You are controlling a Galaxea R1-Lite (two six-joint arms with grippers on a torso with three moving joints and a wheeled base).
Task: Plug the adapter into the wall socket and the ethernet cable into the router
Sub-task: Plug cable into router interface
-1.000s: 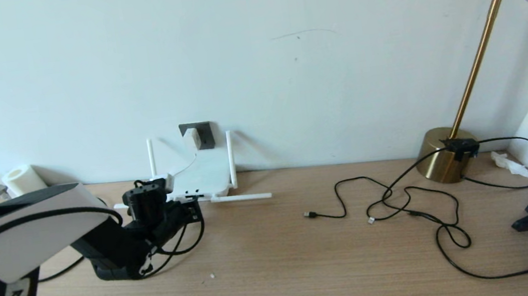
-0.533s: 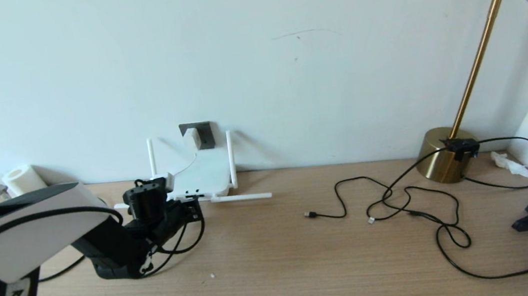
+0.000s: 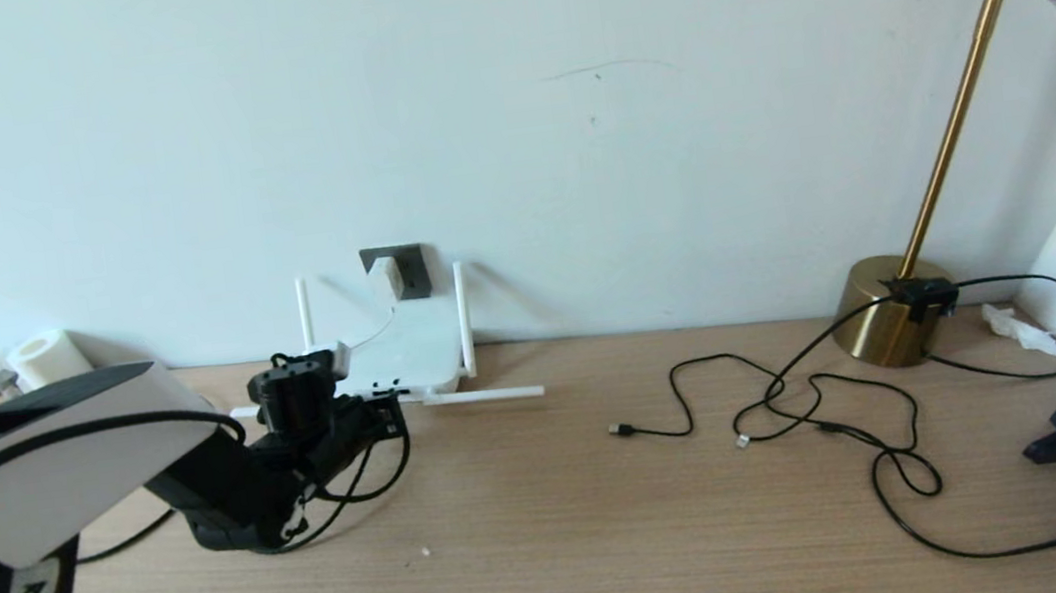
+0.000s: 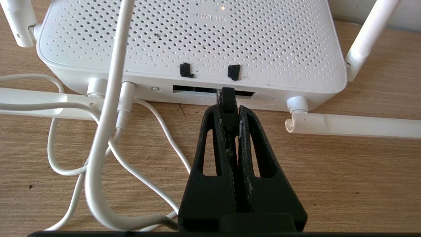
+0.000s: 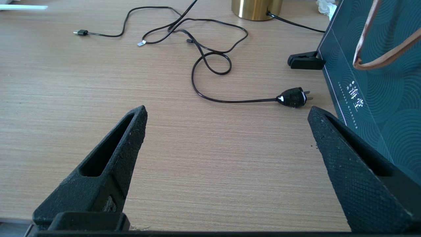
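White perforated router (image 4: pixel 197 42), black ethernet cable (image 4: pixel 227 98) plug at port

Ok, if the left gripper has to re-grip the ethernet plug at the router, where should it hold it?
Probably where the left gripper pinches it now: the ethernet cable plug's narrow back end. Come from the desk side, level and square to the router port edge, fingers on the plug's two flat sides, since its tip already sits at the port slot.
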